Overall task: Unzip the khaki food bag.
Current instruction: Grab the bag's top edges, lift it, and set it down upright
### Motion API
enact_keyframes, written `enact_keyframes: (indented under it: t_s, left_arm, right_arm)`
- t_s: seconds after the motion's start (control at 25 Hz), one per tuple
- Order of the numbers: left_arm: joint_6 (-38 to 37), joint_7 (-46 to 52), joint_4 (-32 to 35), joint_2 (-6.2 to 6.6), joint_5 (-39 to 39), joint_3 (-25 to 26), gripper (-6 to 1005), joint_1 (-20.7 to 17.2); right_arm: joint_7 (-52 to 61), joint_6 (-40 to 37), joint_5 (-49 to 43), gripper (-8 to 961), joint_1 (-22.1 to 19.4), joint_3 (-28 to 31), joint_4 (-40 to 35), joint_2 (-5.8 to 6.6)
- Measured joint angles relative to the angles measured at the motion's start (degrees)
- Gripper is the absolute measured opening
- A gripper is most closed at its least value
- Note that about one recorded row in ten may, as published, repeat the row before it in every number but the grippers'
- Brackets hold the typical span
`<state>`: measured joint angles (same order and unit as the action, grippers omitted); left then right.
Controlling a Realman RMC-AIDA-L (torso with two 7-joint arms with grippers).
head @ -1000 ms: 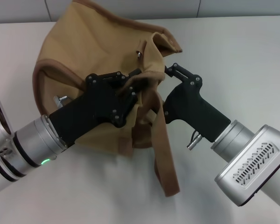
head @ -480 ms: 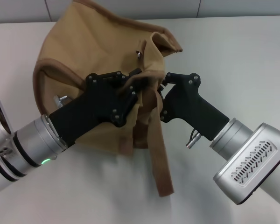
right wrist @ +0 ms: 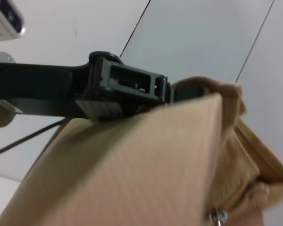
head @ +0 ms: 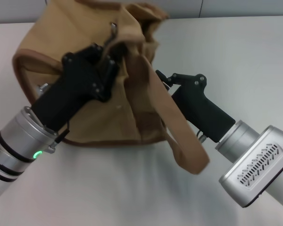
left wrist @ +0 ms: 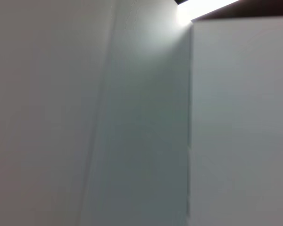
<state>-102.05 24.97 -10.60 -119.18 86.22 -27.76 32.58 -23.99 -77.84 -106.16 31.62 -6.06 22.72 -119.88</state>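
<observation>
- Khaki food bag (head: 85, 108): stands on the white table (head: 254, 56), now shifted toward the robot's left and raised taller than half a second ago; top fabric bunched.
- Left gripper (head: 114, 55): has moved up and leftward with the bag; fingers closed on fabric at the bag's top edge.
- Right gripper (head: 160, 77): now clear of the bag's top, just beside the strap handle (head: 179, 136); fingers closed.
- Strap handle: has swung outward across the right arm.

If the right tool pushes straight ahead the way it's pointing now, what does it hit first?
Most likely the wide tan fabric strap of the boxy khaki canvas food bag, draped just ahead of the right tool; depth is unclear.
</observation>
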Motion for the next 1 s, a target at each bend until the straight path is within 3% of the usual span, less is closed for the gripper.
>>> enact_keyframes:
  t_s: [0.36,0.96,1.0]
  left_arm:
    - [-2.57,5.99,-3.36,0.0,-0.09,8.74,89,-2.52]
    - [1.4,6.35,-0.62,0.0,8.8,7.68,88,-2.03]
    - [1.76,6.3,-0.59,0.0,9.38,7.67,88,-1.96]
  right_arm:
    - [0.42,-0.45,0.21,2,-2.9,0.06,-1.34,0.0]
    - [8.67,-10.46,0.1,-1,-4.64,2.91,-5.18,0.06]
    - [8.67,-10.79,0.09,41,-4.54,2.81,-5.62,0.07]
